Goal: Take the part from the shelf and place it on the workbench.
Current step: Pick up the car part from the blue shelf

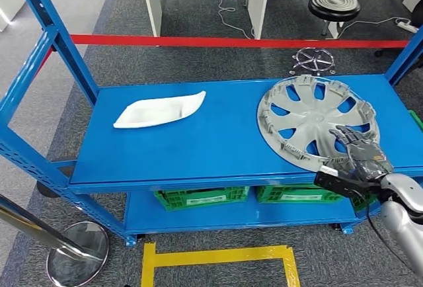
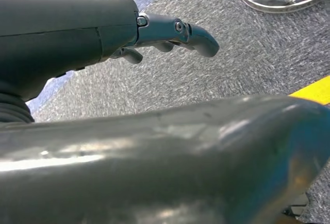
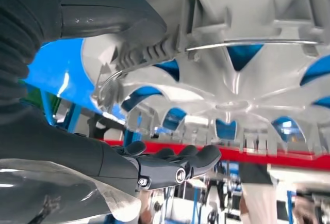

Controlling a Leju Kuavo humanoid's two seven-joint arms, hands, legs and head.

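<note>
Head view: right hand (image 1: 363, 155) fingers (image 1: 349, 138) spread over the hubcap (image 1: 312, 118) rim, apparently ungripped.

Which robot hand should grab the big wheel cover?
The right robot hand: it is already at the near edge of the wheel cover on the blue shelf. The left robot hand hangs over the floor.

The right arm comes in from about five o'clock, its right hand (image 1: 360, 153) stretched forward with fingers (image 3: 183, 163) extended and spread, nothing gripped between them. The left hand (image 2: 116, 33) hangs low, fingers (image 2: 194, 34) loosely extended and apart, holding nothing.
</note>
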